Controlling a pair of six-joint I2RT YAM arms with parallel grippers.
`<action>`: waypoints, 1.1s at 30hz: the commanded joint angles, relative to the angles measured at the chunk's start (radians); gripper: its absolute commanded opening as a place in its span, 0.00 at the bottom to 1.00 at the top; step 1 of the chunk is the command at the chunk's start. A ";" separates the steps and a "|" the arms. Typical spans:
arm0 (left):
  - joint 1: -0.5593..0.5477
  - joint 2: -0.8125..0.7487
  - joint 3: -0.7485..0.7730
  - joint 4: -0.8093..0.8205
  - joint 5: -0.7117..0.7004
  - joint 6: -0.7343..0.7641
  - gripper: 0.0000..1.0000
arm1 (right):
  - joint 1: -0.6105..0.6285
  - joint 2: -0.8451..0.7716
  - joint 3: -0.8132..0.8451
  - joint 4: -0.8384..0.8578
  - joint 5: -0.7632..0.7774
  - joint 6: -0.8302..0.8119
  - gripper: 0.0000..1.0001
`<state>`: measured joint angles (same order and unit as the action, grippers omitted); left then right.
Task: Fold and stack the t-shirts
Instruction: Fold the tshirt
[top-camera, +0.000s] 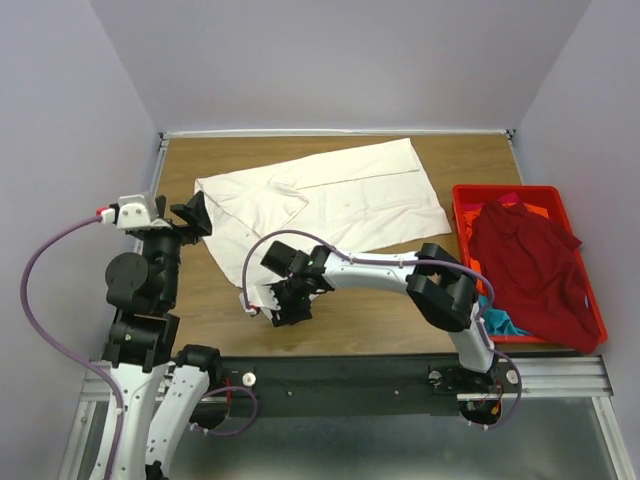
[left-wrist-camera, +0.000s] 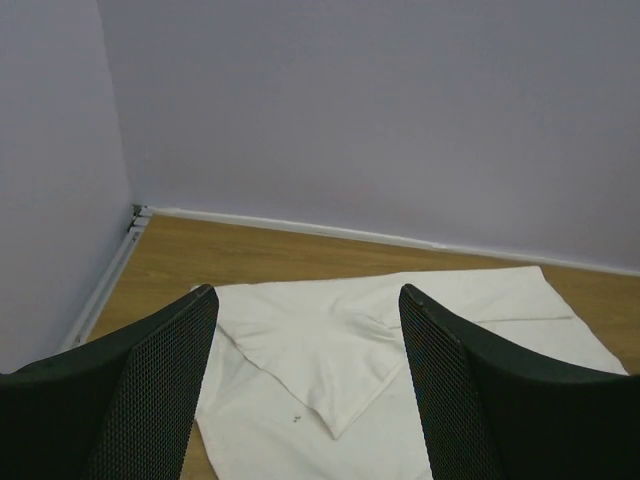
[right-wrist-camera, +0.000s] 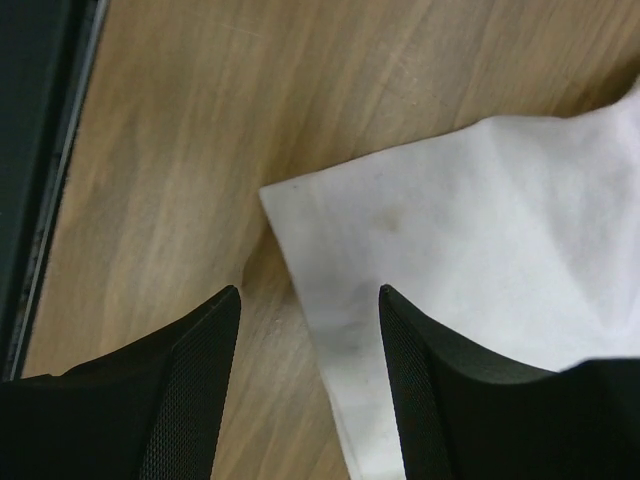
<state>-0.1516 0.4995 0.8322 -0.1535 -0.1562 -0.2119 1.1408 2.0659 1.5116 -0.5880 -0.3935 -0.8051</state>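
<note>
A cream-white t-shirt lies spread on the wooden table, one sleeve folded inward. My left gripper hovers open at the shirt's left edge; in the left wrist view its fingers frame the folded sleeve without touching it. My right gripper is open low over the shirt's near corner. In the right wrist view the cloth's edge runs between the spread jaws, not pinched. A dark red t-shirt lies heaped in the crate, with teal and orange cloth showing beneath it.
The red plastic crate stands at the table's right edge. Grey walls close in the back and both sides. A black rail with the arm bases runs along the near edge; bare wood lies under the right arm.
</note>
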 joint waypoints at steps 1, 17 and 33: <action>0.006 -0.062 0.031 -0.046 -0.097 0.005 0.80 | 0.014 0.051 0.044 0.024 0.077 0.033 0.65; 0.004 -0.164 -0.011 -0.037 -0.074 0.025 0.80 | -0.083 0.025 0.113 0.030 0.068 0.203 0.01; 0.004 -0.021 -0.136 0.054 0.271 -0.161 0.80 | -0.493 -0.015 0.251 0.108 0.164 0.498 0.69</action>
<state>-0.1516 0.4129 0.7433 -0.1371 -0.0818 -0.2890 0.6899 2.1143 1.8030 -0.4976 -0.2531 -0.3698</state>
